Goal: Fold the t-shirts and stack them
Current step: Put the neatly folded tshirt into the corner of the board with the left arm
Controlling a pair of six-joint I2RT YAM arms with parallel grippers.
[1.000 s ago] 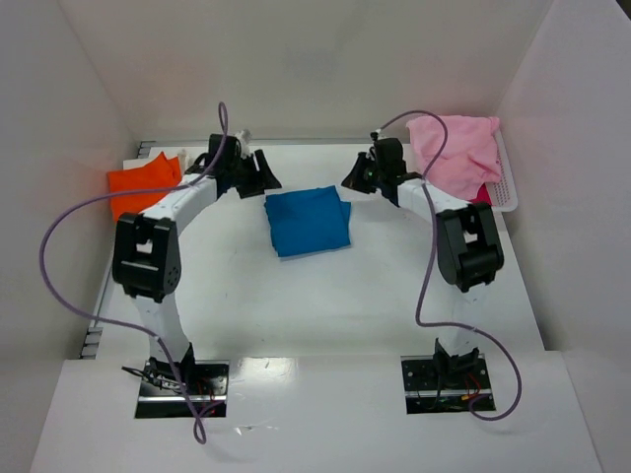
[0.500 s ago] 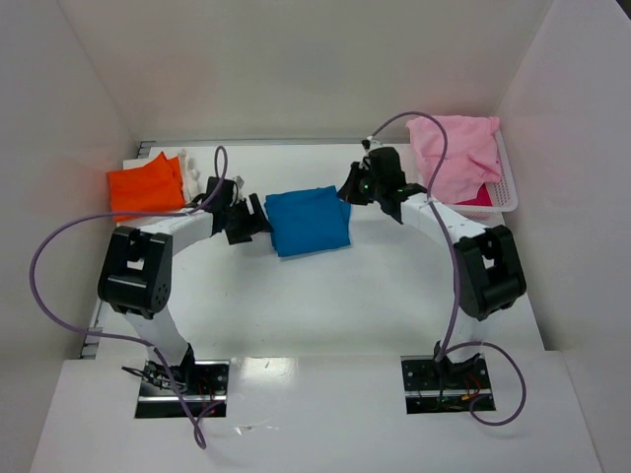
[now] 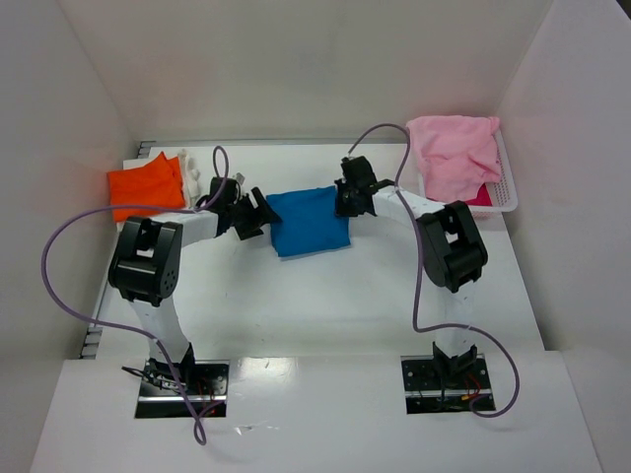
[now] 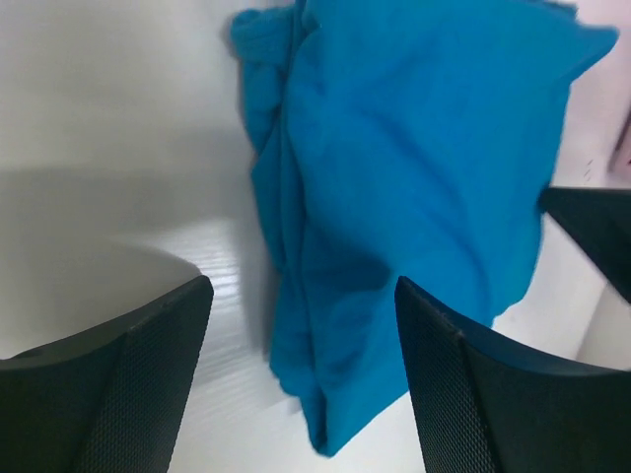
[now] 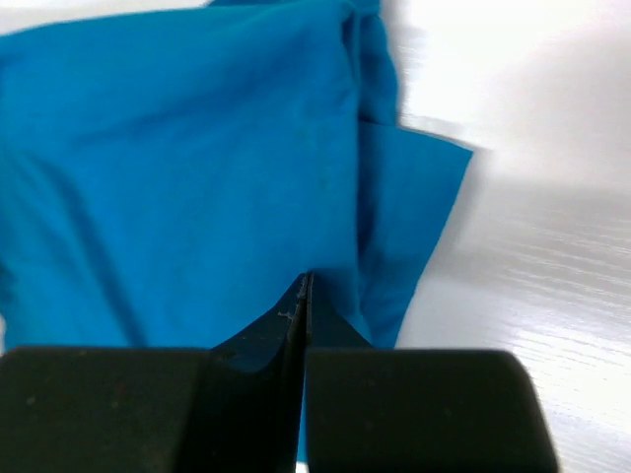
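While left claw gapes wide at edge of blue tee, right claw pressed shut, tips against cloth.

Overhead view plus two wrist close-ups, all sharing the blue t-shirt.
The top camera looks down from above and behind the arm bases over the whole surface. Each wrist camera sits very near the shirt: the one behind the left end effector faces its left side, and the one behind the right end effector faces its right.
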